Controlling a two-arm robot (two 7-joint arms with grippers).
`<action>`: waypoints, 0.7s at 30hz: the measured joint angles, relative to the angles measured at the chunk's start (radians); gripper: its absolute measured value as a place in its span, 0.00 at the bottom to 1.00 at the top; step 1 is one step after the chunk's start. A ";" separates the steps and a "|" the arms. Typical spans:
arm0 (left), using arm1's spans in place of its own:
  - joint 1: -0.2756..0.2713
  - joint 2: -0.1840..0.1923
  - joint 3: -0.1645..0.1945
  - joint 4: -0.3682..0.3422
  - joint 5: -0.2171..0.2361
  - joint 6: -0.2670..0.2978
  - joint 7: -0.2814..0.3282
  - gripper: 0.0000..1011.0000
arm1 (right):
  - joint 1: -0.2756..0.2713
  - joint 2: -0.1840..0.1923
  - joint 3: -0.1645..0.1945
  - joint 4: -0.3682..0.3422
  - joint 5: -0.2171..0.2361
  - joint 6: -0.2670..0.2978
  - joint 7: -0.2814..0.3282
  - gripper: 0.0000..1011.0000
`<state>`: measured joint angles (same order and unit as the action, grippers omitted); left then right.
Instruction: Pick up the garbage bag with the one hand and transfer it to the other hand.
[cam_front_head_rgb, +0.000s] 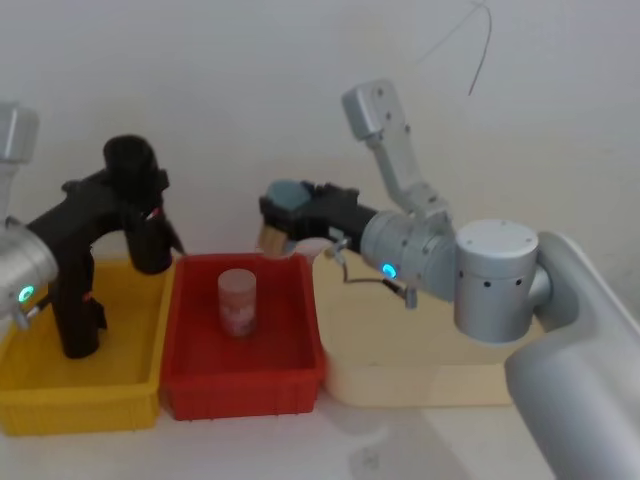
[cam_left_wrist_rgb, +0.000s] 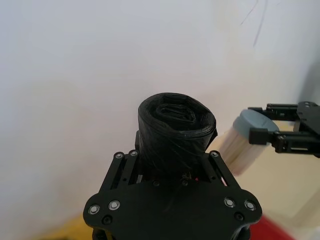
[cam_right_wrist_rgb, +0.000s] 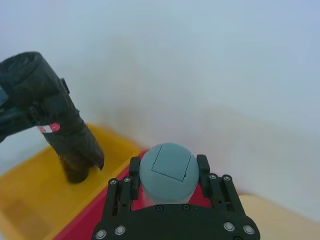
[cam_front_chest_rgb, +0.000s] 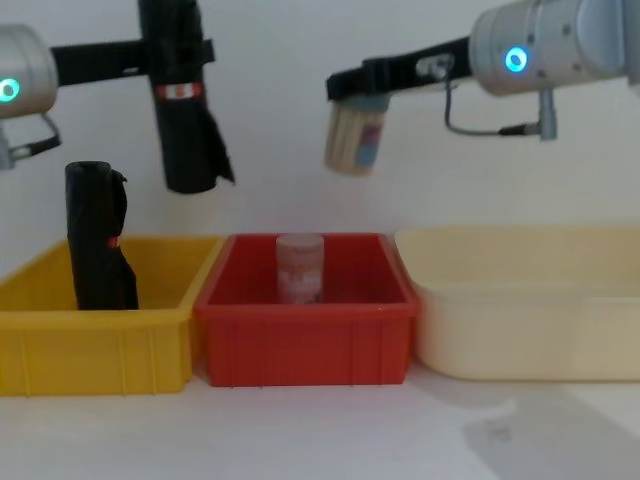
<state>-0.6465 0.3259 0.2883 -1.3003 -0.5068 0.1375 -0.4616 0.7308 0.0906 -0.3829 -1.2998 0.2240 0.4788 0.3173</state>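
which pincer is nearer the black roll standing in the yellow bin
Left. The left pincer, shut on the garbage bag, is above the yellow bin, just up from the roll; the right pincer holds a bottle high over the red bin.

Two black rolls; a yellow bin, a red bin, a cream bin.
The garbage bag is black with a red-and-white band; the second roll is black with a tiny red mark. The left gripper and right gripper are black. The left arm is silver-grey with a green light, the right arm silver-grey with a blue one. The bottle is cream, grey-blue capped; the jar pale pink.
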 joint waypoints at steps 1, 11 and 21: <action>-0.022 -0.008 0.008 0.028 -0.001 -0.008 -0.018 0.42 | 0.002 0.002 0.003 -0.004 -0.001 -0.002 -0.006 0.64; -0.232 -0.108 0.067 0.350 -0.022 -0.099 -0.184 0.42 | 0.020 0.029 0.040 -0.018 -0.041 -0.032 -0.076 0.64; -0.466 -0.234 0.140 0.793 -0.079 -0.239 -0.367 0.42 | 0.019 0.056 0.084 0.019 -0.084 -0.053 -0.161 0.64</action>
<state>-1.1122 0.0924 0.4285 -0.5069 -0.5856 -0.1012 -0.8290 0.7498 0.1464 -0.2984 -1.2811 0.1399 0.4261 0.1562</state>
